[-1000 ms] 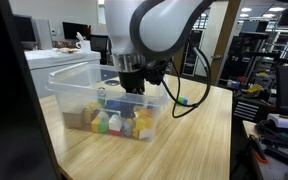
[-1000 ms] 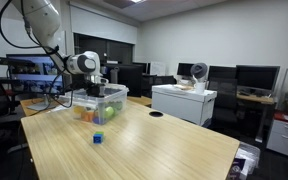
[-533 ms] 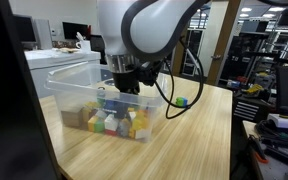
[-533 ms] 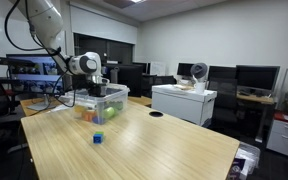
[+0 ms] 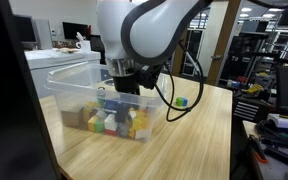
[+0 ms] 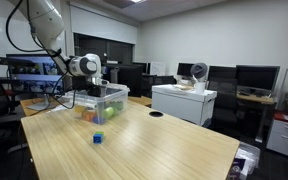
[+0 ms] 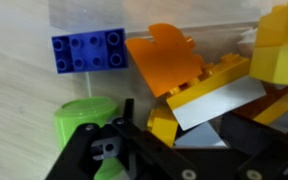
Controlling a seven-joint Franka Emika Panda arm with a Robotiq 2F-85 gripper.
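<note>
Blocks [image 5: 114, 122] in clear bin [image 5: 66, 88], gripper [image 5: 122, 98] lower among them than before

No readable text, labels or numbers anywhere.

The pale wooden table [image 6: 144, 150] is filling the foreground in both exterior views, its grain running lengthwise, and a small dark round grommet [image 6: 155, 114] is sitting in its top. Just beyond the table's far side a white cabinet [image 6: 184, 104] is standing, and past that a row of dark monitors [image 6: 252, 78] is lining the desks. Behind the table's far end a dark glass partition [image 6: 112, 52] is catching reflections, while a plain white wall [image 6: 219, 35] is rising beyond the cabinet. In an exterior view a brown wooden post [image 5: 222, 45] is standing just off the table's edge, black shelving racks [image 5: 249, 60] are crowding beyond it, and ceiling lights [image 5: 277, 9] are glowing overhead.
</note>
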